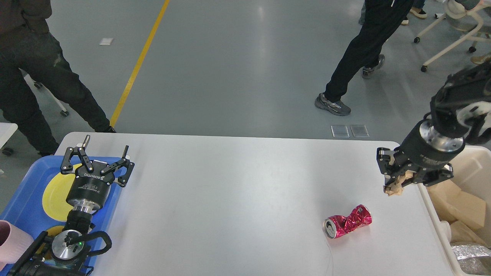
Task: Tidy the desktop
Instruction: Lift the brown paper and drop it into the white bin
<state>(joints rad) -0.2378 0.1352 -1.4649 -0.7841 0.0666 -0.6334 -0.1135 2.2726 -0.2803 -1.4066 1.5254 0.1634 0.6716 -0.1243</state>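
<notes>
The robot's right hand (397,180), closed on a crumpled paper scrap (394,188), hangs above the white bench (230,199) beside the cream bin (473,180), seemingly mid-disposal. Next: swing over the bin, release. A crushed can (347,226) waits; left hand (96,163) hovers open.

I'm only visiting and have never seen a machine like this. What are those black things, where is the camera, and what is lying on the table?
The camera sits in a humanoid robot's head, looking down at the large white rounded desktop. The black arms are its own. The left gripper hangs open over a blue plastic tray. The right gripper has its fingers closed on a small crumpled beige scrap, lifted near the cream-coloured bin. A crushed red metal can lies on the desktop. The people behind are passers-by.
</notes>
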